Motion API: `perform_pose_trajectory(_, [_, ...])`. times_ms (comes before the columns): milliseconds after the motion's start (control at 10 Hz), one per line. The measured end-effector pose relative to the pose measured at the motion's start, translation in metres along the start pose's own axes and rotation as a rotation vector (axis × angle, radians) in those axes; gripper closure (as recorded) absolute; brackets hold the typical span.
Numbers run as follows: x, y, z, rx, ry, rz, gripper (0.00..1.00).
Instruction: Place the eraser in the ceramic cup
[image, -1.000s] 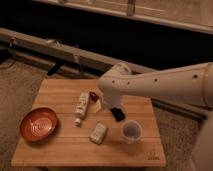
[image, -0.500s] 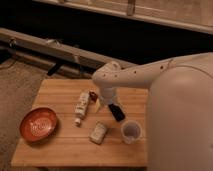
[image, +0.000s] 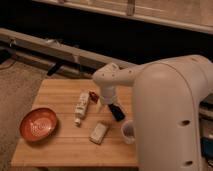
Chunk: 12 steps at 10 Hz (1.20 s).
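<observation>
The eraser (image: 93, 96), a small dark bar with a red patch, lies on the wooden table (image: 60, 90) just right of the white bottle. The ceramic cup (image: 128, 131), small and pale, stands near the table's front right, partly behind my arm. My gripper (image: 116, 111) shows as the pale, open end of the white wrist, low over the table, to the right of the eraser and just above and left of the cup. It is apart from the eraser.
A wide orange-red bowl (image: 38, 124) sits at the front left. A white tube-like bottle (image: 80, 106) lies mid-table. A pale grey-white block (image: 99, 132) lies in front of it. My large white arm (image: 170, 115) covers the table's right side.
My arm has swung nearer and fills more of the right side. The gripper has shifted slightly left and down towards the table. The eraser, cup and other objects have not moved.
</observation>
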<state>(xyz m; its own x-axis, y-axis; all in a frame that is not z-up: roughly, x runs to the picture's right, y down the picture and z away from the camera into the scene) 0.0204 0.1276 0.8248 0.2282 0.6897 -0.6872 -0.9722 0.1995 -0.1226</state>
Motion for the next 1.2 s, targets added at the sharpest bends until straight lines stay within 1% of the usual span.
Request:
perform_pose_trajectory(200, [-0.006, -0.001, 0.007, 0.018, 0.015, -0.007, 0.20])
perform_pose_trajectory(300, [-0.008, -0.002, 0.009, 0.020, 0.020, -0.007, 0.20])
perform_pose_trajectory(1000, [-0.008, -0.002, 0.009, 0.019, 0.020, -0.006, 0.20])
perform_pose_trajectory(1100, [-0.008, -0.002, 0.010, 0.016, 0.021, -0.007, 0.20])
perform_pose_trajectory(1200, [-0.009, -0.008, 0.016, 0.001, 0.020, -0.011, 0.20])
